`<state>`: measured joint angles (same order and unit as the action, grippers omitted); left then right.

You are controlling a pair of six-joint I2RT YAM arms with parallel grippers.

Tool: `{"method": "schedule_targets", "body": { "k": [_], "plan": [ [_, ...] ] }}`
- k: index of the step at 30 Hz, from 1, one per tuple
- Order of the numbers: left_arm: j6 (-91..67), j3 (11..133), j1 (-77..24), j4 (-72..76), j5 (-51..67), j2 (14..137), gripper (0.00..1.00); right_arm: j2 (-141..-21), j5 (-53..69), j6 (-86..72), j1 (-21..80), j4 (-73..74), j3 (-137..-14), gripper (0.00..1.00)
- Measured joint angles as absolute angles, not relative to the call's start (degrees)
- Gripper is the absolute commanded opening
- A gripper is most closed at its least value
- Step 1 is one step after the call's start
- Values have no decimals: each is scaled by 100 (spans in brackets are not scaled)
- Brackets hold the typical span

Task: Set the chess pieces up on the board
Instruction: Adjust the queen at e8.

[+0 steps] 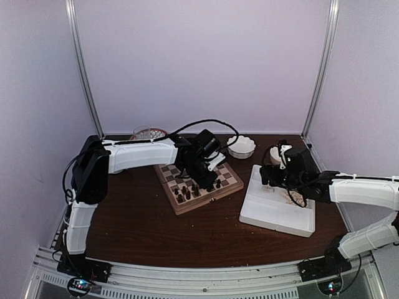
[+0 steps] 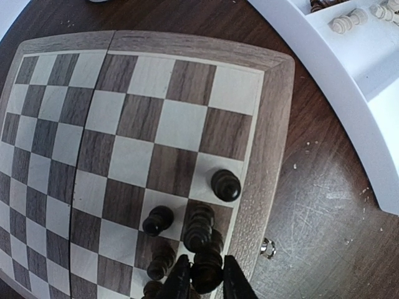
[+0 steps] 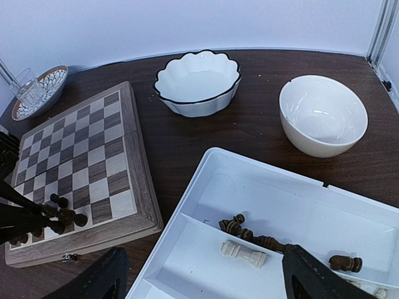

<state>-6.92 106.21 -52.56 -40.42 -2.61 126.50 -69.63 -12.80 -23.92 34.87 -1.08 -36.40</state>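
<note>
On the left, the board sits mid-tabletop with the left arm reaching over its near right corner. The left pincer points down at a tilt, its fingers close together and apparently pinched on a dark piece that stands upright on an edge square. A cluster of other dark pieces crowds the squares around it, and one dark pawn stands alone a square farther in. The rest of the board is bare.

Behind the board, towards the right, are a scalloped bowl and a plain white bowl; neither looks part of the job.

On the right, the white tray lies just beside the board, and the right pincer hangs over it, fingers wide apart and holding nothing. A pale piece lies on its side in the tray just ahead of and below that pincer, with dark tray pieces touching or nearly touching beyond it. Its long axis runs roughly finger to finger (an awkward end-on pinch), so a wrist turn probably comes first. The right arm is clearly the nearer one for it.
</note>
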Motion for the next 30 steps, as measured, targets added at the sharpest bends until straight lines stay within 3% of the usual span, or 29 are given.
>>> {"method": "schedule_targets", "body": {
  "k": [30],
  "plan": [
    [-694, 10189, -5256, -4069, -460, 12333, 16, -6978, -1240, -2392, 3487, -110, -3640, 88]
  ]
}}
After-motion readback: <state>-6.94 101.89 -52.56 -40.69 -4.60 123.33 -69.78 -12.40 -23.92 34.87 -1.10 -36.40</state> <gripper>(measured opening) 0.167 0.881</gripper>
